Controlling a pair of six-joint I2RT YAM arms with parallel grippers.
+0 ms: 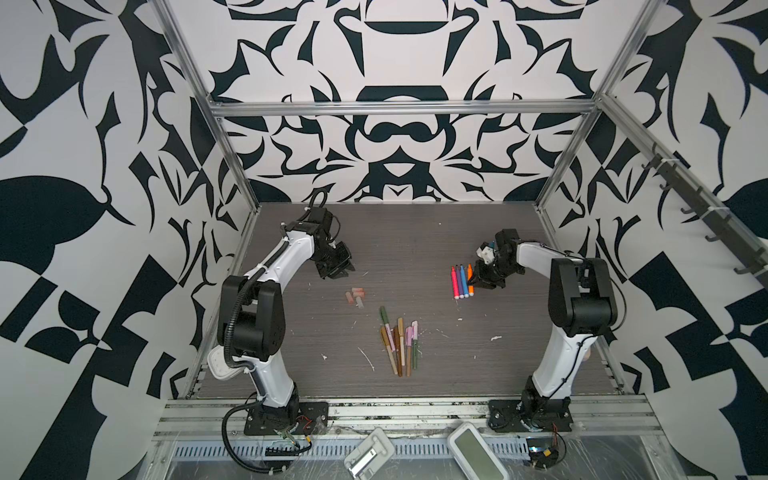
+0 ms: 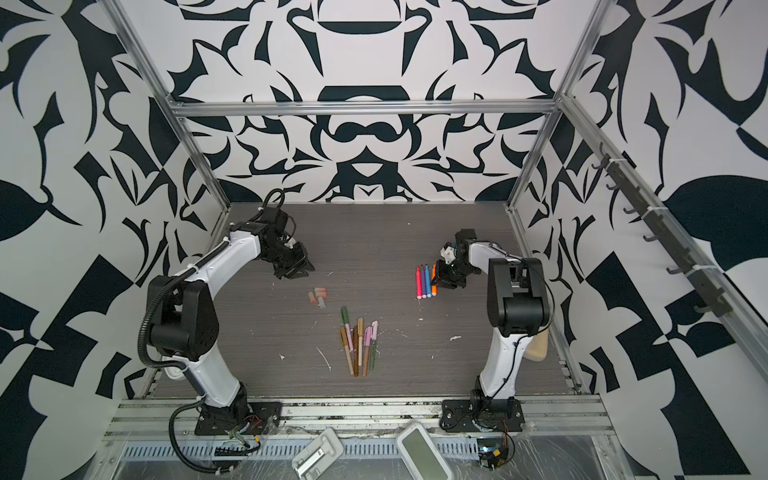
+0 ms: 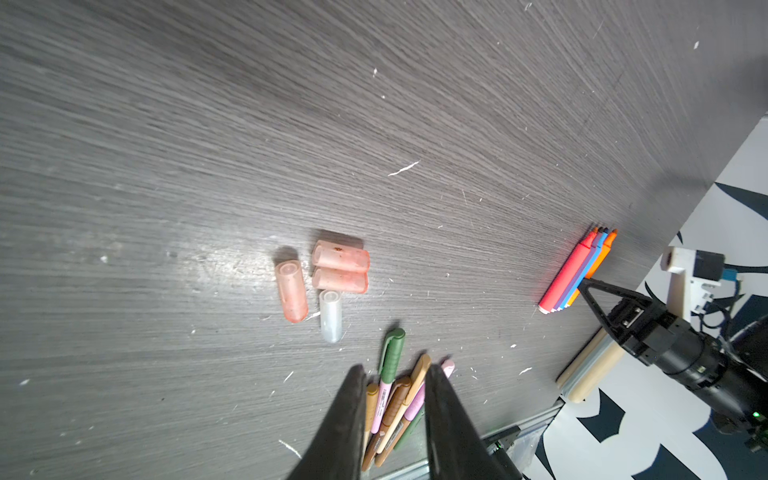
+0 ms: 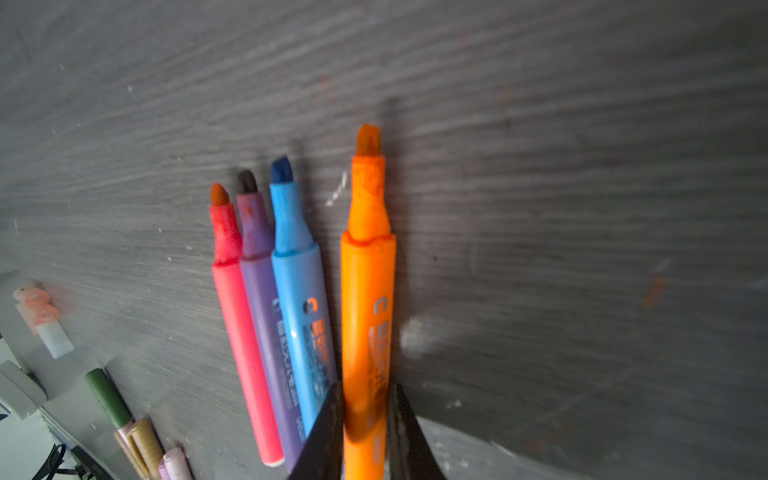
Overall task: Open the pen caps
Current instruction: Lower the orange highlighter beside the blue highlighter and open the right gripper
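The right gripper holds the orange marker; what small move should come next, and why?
Probably open the right gripper and leave the orange marker there: its tip is already bare, and it lies beside the uncapped row. The capped pens wait.

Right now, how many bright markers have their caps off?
4, side by side on the table: pink-red marker, purple marker, blue marker, and orange marker, which sits between the right gripper's jaws. None seems hidden.
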